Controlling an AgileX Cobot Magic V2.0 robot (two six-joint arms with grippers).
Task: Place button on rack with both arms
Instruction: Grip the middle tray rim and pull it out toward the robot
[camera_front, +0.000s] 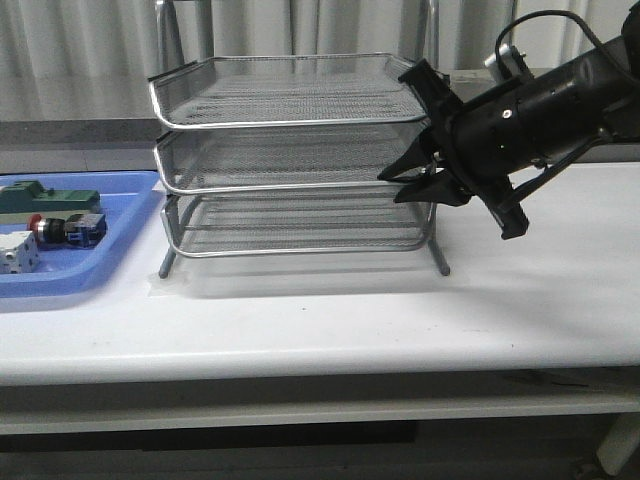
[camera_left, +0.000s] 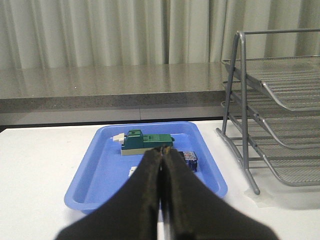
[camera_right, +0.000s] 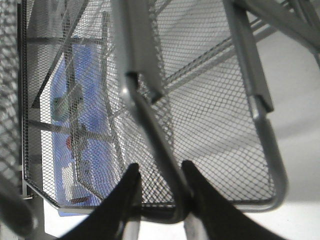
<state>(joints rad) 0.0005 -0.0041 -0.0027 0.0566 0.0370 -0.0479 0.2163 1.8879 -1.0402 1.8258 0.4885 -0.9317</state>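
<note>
Far left, the blue tray (camera_front: 120, 215) sits on the white table (camera_front: 350, 310), and in it lies the button (camera_front: 68, 228): red cap facing left, a dark collar behind it, a blue block at its rear, on its side. Behind it rests a green-and-grey block (camera_front: 45, 197), in front a white block (camera_front: 18, 252). In the left wrist view the left gripper (camera_left: 163, 165) has its black fingers pressed together with nothing between them, held up short of the tray; the button is mostly hidden behind them, just its blue end (camera_left: 189, 160) peeking out. Moving right, the rack (camera_front: 290, 150) stands mid-table, three silver mesh tiers in a metal frame. At its right side the right gripper (camera_front: 408, 180) is at the middle tier's front corner. The right wrist view shows its fingers (camera_right: 125, 192) astride the tray's rim wire (camera_right: 155, 145), touching or nearly so; whether they clamp it I cannot tell.
</note>
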